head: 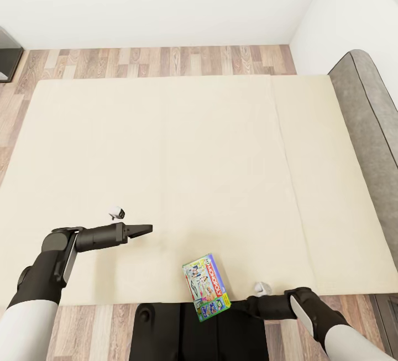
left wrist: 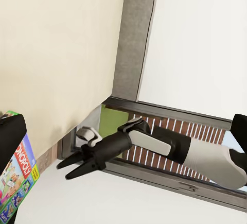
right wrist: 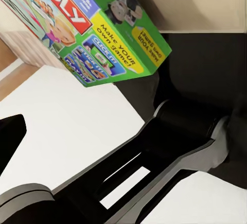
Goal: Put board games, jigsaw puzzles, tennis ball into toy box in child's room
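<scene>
Left pincer: extended out over the near left part of the bed, pointing right, fingers spread wide apart, nothing between them; open, by the left wrist view. Well apart from the board game.

Bed: large cream mattress with a seam running near to far on the right portion; plank floor beyond the far edge, white wall behind. Grey padded headboard along the right side.

Board game: flat green-edged box with cartoon print and red lettering, at the near edge of the mattress, right of centre, tilted, its near end overhanging the edge above the robot's dark base. Seen also from the left wrist and close up from the right wrist, where yellow and blue panels on the green border are legible.

Right pincer: low at the near edge of the bed, just right of the game box, pointing left toward it. From the left wrist camera, two dark fingers spread apart in a fork with nothing between them; released. Not touching the box, as far as can be judged.
</scene>
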